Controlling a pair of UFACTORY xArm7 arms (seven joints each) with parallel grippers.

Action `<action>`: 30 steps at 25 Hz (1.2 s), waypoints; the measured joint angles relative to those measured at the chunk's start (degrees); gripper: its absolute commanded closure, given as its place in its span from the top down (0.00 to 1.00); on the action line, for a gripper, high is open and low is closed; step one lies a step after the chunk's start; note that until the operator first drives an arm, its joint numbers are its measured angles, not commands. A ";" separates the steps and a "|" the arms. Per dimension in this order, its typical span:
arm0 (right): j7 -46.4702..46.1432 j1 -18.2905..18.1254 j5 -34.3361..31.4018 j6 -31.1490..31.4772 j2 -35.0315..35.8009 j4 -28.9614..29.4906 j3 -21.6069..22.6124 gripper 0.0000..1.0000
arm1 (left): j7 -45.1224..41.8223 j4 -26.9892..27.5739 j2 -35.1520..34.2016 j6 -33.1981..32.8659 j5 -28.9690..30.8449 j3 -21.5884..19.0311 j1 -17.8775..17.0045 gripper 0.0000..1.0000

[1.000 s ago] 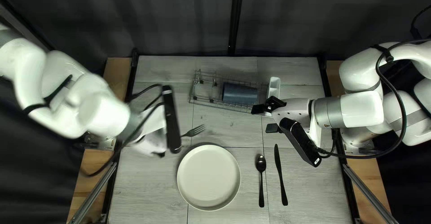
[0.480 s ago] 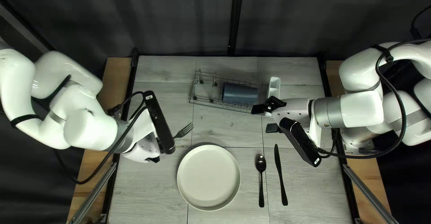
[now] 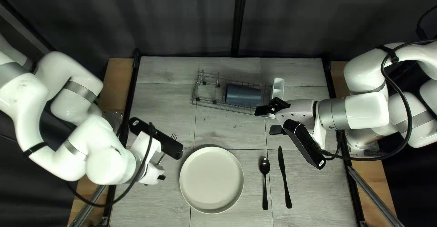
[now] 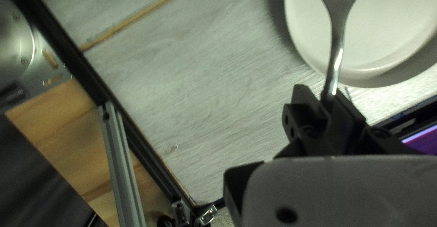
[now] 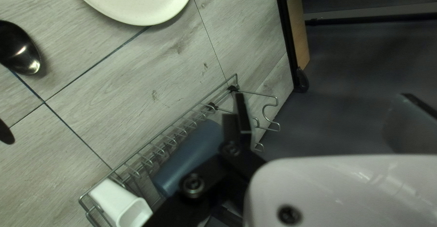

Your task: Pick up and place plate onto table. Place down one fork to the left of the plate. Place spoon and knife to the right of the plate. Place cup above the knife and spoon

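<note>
Near the plate (image 3: 211, 179), left jaws pinch the fork (image 4: 338, 31) by its handle (image 4: 333, 74) (leaves tines (image 3: 174, 136) clear, I'd guess); right jaws gape wide, empty.

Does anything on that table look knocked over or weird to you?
Only the blue cup, lying on its side in the wire rack, looks odd, since cups usually stand upright; it may be stored that way. The plate, spoon and knife lie flat, with no spill or damage visible.
</note>
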 measured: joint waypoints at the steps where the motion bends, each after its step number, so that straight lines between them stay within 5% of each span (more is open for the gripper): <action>1: 0.00 0.00 0.00 0.00 0.00 0.00 0.00 1.00 | -0.04 0.00 0.02 -0.01 -0.03 0.01 0.01 0.00; 12: 0.00 0.00 0.00 0.00 0.00 0.00 0.00 1.00 | -12.62 -2.33 10.63 -10.09 -6.43 -0.17 1.85 0.00; 30: 0.00 0.00 0.00 0.00 0.00 0.00 0.00 1.00 | -16.28 -11.69 18.23 -31.99 -12.02 -1.01 1.42 0.00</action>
